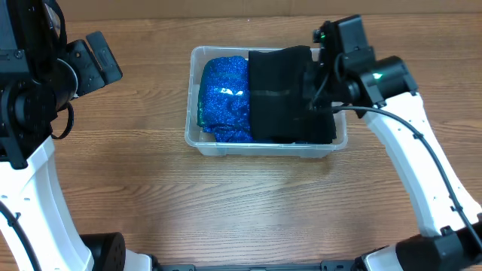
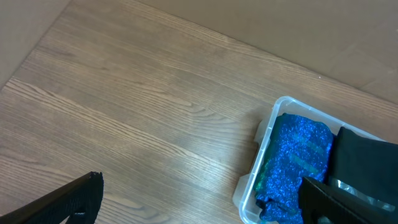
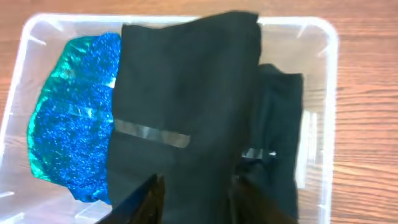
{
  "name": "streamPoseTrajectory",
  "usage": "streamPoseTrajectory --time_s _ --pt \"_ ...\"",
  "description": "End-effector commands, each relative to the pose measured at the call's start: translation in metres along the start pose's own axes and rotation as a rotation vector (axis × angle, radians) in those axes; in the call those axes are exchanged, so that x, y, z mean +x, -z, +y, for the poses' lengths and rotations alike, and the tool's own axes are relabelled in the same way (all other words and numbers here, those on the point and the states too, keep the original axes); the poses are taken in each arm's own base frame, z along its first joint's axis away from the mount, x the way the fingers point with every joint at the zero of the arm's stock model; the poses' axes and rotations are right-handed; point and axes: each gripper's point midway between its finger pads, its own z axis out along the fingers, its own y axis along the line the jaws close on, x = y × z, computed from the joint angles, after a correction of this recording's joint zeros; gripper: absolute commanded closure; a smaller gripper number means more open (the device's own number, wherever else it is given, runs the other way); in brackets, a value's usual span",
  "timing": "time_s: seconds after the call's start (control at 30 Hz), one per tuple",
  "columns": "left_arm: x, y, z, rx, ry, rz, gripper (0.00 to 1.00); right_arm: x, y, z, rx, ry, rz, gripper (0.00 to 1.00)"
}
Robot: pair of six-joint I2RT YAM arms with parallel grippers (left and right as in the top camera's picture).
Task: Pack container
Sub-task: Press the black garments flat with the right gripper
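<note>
The container (image 1: 197,54) sits on the worktop (image 1: 248,203), a blue glittery pouch (image 1: 224,98) beside folded black cloth (image 1: 282,94) inside. The right tool (image 3: 196,202) hangs over the cloth, fingers apart; the left tool (image 2: 199,205), also spread, is well aside

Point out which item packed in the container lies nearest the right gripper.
The black folded cloth, directly under the right gripper at the container's right end; the glittery blue bundle lies at the far end.

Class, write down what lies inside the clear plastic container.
In the container, a glittery blue bundle fills the left part; black folded fabric lies beside and partly over it. The floor and anything beneath the fabric are covered.
</note>
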Motion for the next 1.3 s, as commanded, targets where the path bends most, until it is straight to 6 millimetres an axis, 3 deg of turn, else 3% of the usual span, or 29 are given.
streamPoseTrajectory --time_s 0.0,0.27,0.37,0.5,0.57,0.6,0.67,0.77,0.8,0.83,0.9,1.03,1.13,1.23,1.27 --pt "-0.001 0.003 0.000 0.006 -0.008 -0.007 0.00 0.000 -0.027 -0.003 0.030 0.003 0.040 0.69" --pt "-0.001 0.003 0.000 0.006 -0.008 -0.007 0.00 0.007 -0.073 -0.004 0.051 0.001 0.105 0.71" --pt "-0.001 0.003 0.000 0.006 -0.008 -0.007 0.00 0.015 -0.102 -0.004 0.054 0.001 0.153 0.71" --pt "-0.001 0.003 0.000 0.006 -0.008 -0.007 0.00 0.058 -0.163 -0.019 0.124 0.006 0.334 0.72" --pt "-0.001 0.003 0.000 0.006 -0.008 -0.007 0.00 0.074 -0.175 -0.024 0.143 0.008 0.394 0.69" --pt "-0.001 0.003 0.000 0.006 -0.008 -0.007 0.00 0.076 -0.173 -0.025 0.146 0.008 0.404 0.59" --pt "-0.001 0.003 0.000 0.006 -0.008 -0.007 0.00 0.063 -0.149 -0.021 0.138 0.010 0.377 0.48" --pt "-0.001 0.003 0.000 0.006 -0.008 -0.007 0.00 0.026 -0.090 -0.010 0.097 0.008 0.252 0.29" --pt "-0.001 0.003 0.000 0.006 -0.008 -0.007 0.00 0.009 -0.055 -0.005 0.071 0.012 0.170 0.00" --pt "-0.001 0.003 0.000 0.006 -0.008 -0.007 0.00 -0.005 -0.019 -0.001 0.045 0.016 0.088 0.00" --pt "-0.001 0.003 0.000 0.006 -0.008 -0.007 0.00 -0.018 0.030 0.003 0.010 0.031 -0.023 0.00" --pt "-0.001 0.003 0.000 0.006 -0.008 -0.007 0.00 -0.007 0.129 -0.002 -0.041 0.026 -0.184 0.00" --pt "-0.001 0.003 0.000 0.006 -0.008 -0.007 0.00 0.012 0.175 0.001 -0.110 0.032 -0.239 0.00" --pt "-0.001 0.003 0.000 0.006 -0.008 -0.007 0.00 0.025 0.197 -0.004 -0.118 0.032 -0.263 0.00" --pt "-0.001 0.003 0.000 0.006 -0.008 -0.007 0.00 0.036 0.202 -0.015 -0.071 0.053 -0.252 0.00"
